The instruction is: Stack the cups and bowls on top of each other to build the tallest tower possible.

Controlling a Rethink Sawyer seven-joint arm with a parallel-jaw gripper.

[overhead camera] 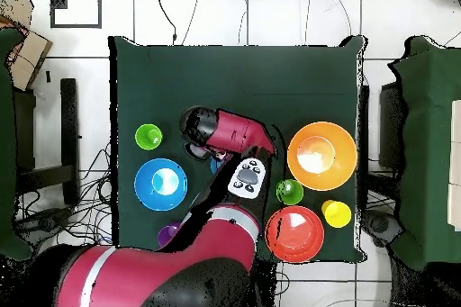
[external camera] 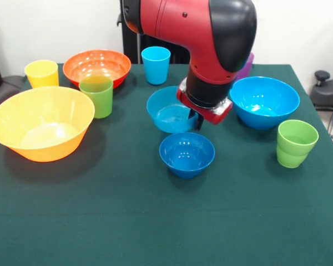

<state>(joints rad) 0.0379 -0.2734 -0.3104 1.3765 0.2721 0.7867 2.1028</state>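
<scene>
All cups and bowls stand apart on the green table; none is nested. My gripper (external camera: 197,119) hangs at the right rim of the medium light blue bowl (external camera: 167,111), just behind the small dark blue bowl (external camera: 186,154). The big light blue bowl (external camera: 263,101) (overhead camera: 160,184) is to its right, with a green cup (external camera: 296,143) (overhead camera: 149,136) nearby. The purple cup (external camera: 247,65) (overhead camera: 168,233) is mostly hidden behind the arm. At the left stand the yellow-orange bowl (external camera: 41,123) (overhead camera: 321,154), orange-red bowl (external camera: 97,66) (overhead camera: 294,233), yellow cup (external camera: 41,73) (overhead camera: 336,213), second green cup (external camera: 96,95) (overhead camera: 289,191) and light blue cup (external camera: 155,64).
The red and black arm (overhead camera: 239,132) covers the table's middle in the overhead view and hides the two smaller blue bowls there. The green tablecloth (external camera: 155,221) stretches bare toward the front edge. Chairs and cables lie around the table.
</scene>
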